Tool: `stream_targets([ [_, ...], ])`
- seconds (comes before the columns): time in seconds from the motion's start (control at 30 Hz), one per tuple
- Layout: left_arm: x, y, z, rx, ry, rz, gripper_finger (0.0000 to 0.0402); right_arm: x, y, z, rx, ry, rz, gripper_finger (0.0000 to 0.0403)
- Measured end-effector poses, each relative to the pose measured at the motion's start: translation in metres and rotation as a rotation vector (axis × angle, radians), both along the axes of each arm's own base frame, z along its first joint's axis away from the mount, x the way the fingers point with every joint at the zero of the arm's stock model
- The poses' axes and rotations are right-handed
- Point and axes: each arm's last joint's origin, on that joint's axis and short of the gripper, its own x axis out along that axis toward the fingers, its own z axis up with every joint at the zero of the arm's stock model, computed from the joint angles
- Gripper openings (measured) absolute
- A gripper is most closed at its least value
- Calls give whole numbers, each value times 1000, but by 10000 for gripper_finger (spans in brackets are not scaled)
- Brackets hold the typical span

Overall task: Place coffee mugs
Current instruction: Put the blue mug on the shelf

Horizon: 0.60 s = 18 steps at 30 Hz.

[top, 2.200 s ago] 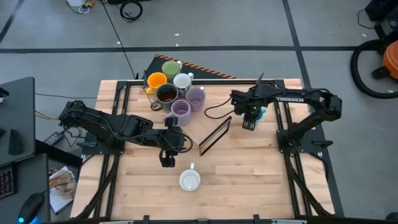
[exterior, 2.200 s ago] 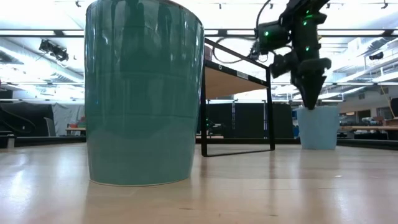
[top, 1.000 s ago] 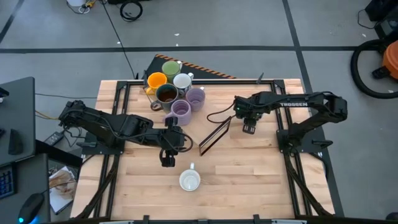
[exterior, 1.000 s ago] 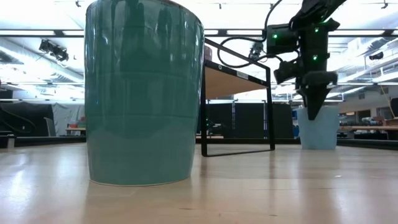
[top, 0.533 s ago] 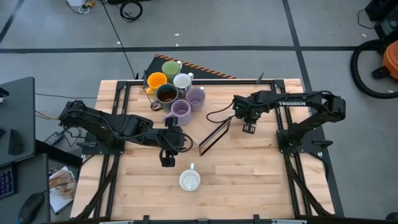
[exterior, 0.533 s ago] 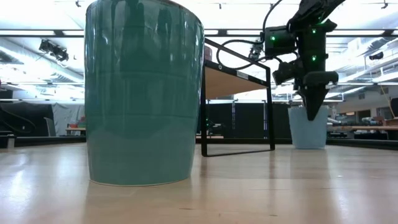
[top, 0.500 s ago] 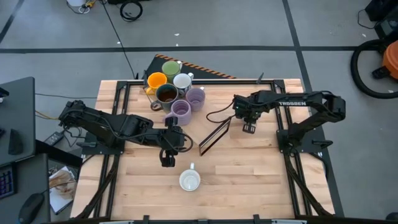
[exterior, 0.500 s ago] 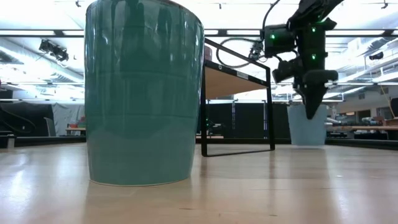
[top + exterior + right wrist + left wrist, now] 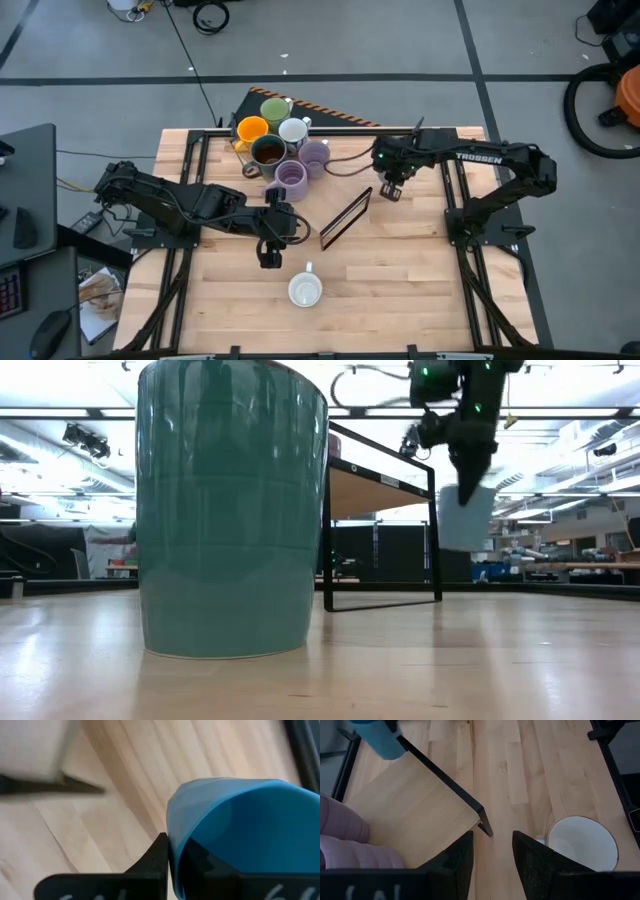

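Note:
My right gripper (image 9: 388,188) is shut on the blue mug (image 9: 465,518) and holds it in the air beside the black-framed wooden shelf (image 9: 346,218). The mug also shows in the left wrist view (image 9: 379,737). My left gripper (image 9: 270,252) is open and empty, well up over the middle of the table. The white mug (image 9: 305,290) stands upright just nearer than it. Orange (image 9: 251,128), green (image 9: 275,110), white (image 9: 293,130), dark brown (image 9: 267,150) and two lavender mugs (image 9: 291,177) stand clustered at the far left. My right gripper pinches the blue mug's rim wall (image 9: 172,827), with one finger (image 9: 159,857) outside the mug and the other inside. The fingers come from above, pointing down. The mug hangs below them, mouth up, lifted clear of the table.
The shelf's board (image 9: 415,800) lies level on its black frame near the lavender mugs (image 9: 340,835). A large teal-looking mug (image 9: 232,510) stands close in front of the low camera. Bare wood lies at the table's near right (image 9: 420,290).
My right gripper, shut on the blue mug, has risen and gone toward the table's far left, nearer the shelf. The mug stood on the table a second ago, and now hangs lifted clear of it.

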Motion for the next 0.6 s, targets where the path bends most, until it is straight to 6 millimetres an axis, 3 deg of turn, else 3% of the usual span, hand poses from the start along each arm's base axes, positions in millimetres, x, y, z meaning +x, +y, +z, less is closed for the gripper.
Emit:
stream_targets([
  [0.17, 0, 0, 0, 0, -2, -1, 141, 5, 2, 36, -5, -88, -43, 32],
  [0.33, 0, 0, 0, 4, -1, -4, 141, 13, 16, 68, 31, -209, 36, 34],
  [0.6, 0, 0, 0, 5, -3, -4, 141, 41, 42, 93, 44, -267, 133, 34],
])
